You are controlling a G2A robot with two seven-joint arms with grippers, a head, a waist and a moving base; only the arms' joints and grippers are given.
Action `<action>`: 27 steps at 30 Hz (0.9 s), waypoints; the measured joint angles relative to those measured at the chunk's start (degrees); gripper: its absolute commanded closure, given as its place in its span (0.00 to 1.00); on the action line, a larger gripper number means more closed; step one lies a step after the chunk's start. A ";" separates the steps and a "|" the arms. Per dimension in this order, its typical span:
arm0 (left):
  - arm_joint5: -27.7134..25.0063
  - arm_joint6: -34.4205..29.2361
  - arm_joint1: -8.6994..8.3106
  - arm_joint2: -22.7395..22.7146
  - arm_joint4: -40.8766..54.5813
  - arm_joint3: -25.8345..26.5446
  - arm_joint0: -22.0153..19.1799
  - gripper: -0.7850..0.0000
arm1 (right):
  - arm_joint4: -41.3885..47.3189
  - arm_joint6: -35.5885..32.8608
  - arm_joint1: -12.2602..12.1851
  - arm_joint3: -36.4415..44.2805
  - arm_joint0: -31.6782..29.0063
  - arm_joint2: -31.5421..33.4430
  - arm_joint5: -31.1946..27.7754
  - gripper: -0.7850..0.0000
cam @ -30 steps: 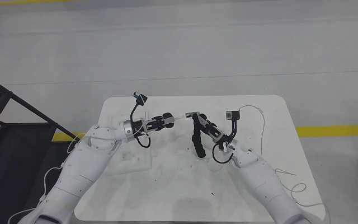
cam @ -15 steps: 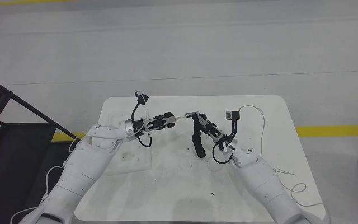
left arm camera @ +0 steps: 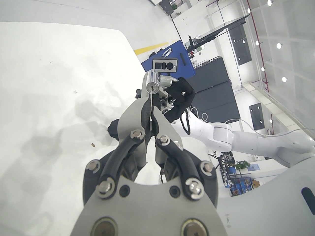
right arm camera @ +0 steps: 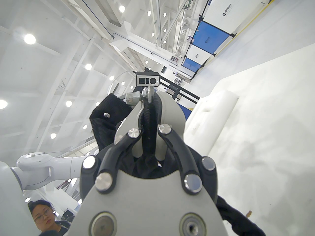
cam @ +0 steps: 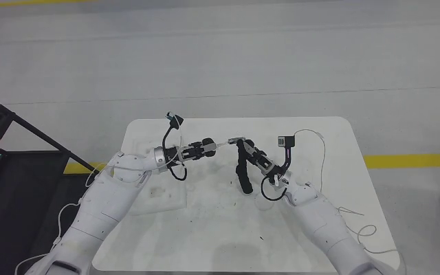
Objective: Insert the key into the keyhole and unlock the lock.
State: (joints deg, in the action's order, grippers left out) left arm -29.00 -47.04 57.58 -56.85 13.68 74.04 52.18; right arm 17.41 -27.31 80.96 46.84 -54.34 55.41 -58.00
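Above the white table (cam: 323,227), the left gripper (left arm camera: 150,104) clamps the key (left arm camera: 151,96), tip at the keyhole (left arm camera: 152,89) of the lock (left arm camera: 158,79), which the right gripper (right arm camera: 149,100) grips.

A large industrial hall fitted out as a robotics lab, not a home or an office. The top view shows a wide, pale grey floor (cam: 275,55) crossed by thin seams and marked with a yellow line (cam: 402,161). A single white worktop (cam: 227,234) stands out in the open on it. The right wrist view looks up at a very high ceiling of white beams (right arm camera: 81,8) with rows of round lamps (right arm camera: 29,38), and across to blue and white partition panels (right arm camera: 212,37). The left wrist view adds red pipes (left arm camera: 256,25) running overhead, tall dark panels (left arm camera: 216,92) and potted plants (left arm camera: 242,165) — the fittings of a factory-style test space.
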 measured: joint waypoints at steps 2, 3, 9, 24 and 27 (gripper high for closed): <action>-0.01 0.00 0.07 -0.11 -0.16 0.03 0.06 1.00 | 0.00 0.00 0.00 0.00 0.00 0.00 0.00 1.00; 0.00 0.00 0.10 -0.16 -0.18 0.03 0.08 1.00 | 0.00 0.00 0.00 0.00 0.00 0.00 0.00 1.00; -0.09 -0.34 0.30 -0.42 -0.19 0.06 0.20 1.00 | 0.00 0.00 0.00 0.00 0.00 0.00 0.00 1.00; -0.05 -0.73 0.50 -1.73 -0.79 0.88 1.14 1.00 | -0.01 0.00 0.00 0.00 0.00 0.00 0.00 1.00; 0.08 -0.92 0.54 -2.00 -0.73 0.93 1.27 1.00 | -0.01 0.00 0.00 0.00 0.00 0.00 0.00 1.00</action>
State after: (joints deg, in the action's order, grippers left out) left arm -28.92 -47.96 58.12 -58.85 12.95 74.97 53.46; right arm 17.40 -27.32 80.96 46.85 -54.34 55.41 -58.00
